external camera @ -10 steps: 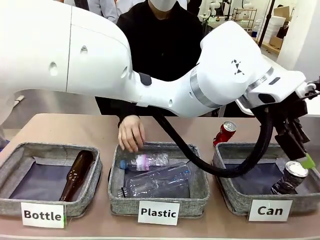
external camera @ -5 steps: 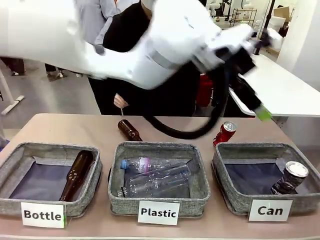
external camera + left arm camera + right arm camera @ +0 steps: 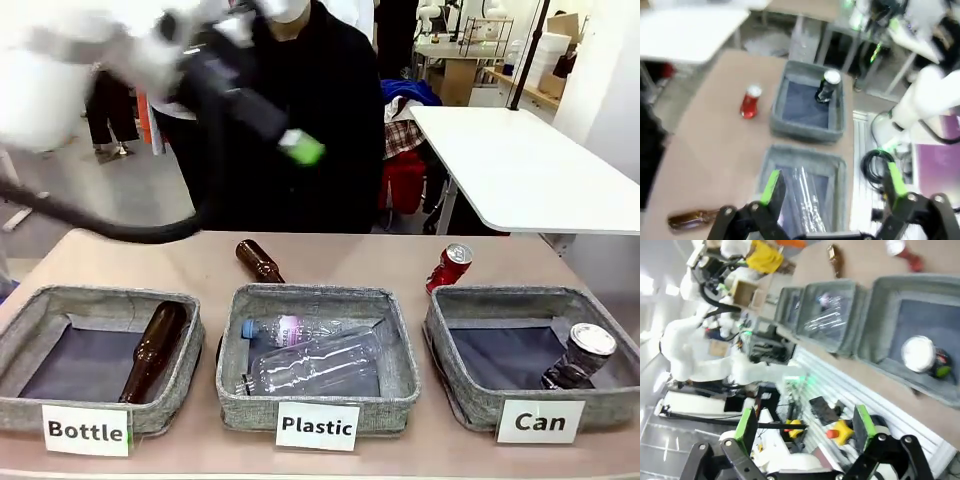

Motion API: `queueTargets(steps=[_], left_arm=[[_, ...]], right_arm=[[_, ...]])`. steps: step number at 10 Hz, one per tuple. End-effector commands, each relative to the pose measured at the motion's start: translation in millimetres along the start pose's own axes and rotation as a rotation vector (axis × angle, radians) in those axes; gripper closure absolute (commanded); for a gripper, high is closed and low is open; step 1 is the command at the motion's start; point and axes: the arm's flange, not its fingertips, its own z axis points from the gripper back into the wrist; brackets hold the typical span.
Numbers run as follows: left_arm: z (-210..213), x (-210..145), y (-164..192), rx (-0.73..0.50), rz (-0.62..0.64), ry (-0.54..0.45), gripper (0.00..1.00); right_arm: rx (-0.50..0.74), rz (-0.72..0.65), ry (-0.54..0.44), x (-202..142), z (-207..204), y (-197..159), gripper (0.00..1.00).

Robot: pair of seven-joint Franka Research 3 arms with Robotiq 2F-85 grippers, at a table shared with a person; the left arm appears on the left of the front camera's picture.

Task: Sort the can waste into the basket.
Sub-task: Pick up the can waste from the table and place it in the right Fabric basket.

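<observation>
Left end effector (image 3: 834, 182): hangs high above the counter (image 3: 350, 265), fingers spread apart, holding nothing. Right end effector (image 3: 805, 424): likewise spread and empty. Grey-black can (image 3: 580, 355): leans inside the basket (image 3: 470, 400) labelled "Can", at its right end. Red can (image 3: 449, 267): stands tilted on the counter, just outside that basket's far left corner.

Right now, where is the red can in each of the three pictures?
Front view: the red can is right of centre, on the table just behind the far left corner of the basket labelled Can, outside it.
Left wrist view: red can upper left of centre, on the table left of the basket.
Right wrist view: red can at top right, blurred, beyond the basket.
Shared landmark: the grey can inside the basket.
</observation>
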Motion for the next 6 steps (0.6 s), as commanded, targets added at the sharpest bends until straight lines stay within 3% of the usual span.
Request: queueTargets(steps=[1,3,4,5,6], left_arm=[[61.6,-90.4,-11.6,0.001,0.175,-0.076,0.00],[138.0,-174.6,-9.0,-0.050,0.491,-0.244,0.00],[169.4,-229.1,-11.3,0.035,0.694,-0.390,0.00],[190.3,-274.8,-9.7,0.061,0.800,-0.510,0.00],[206.8,-318.3,-15.4,0.002,0.841,-0.638,0.00]], right_arm=[[0.089,-0.067,0.066,21.1,-51.6,16.0,0.00],[0.134,-0.143,0.158,31.6,-101.2,27.1,0.00],[0.164,-0.186,0.198,34.4,-116.5,30.7,0.00],[0.193,-0.207,0.231,41.2,-124.8,29.4,0.00],[0.184,-0.220,0.217,44.8,-128.4,25.9,0.00]])
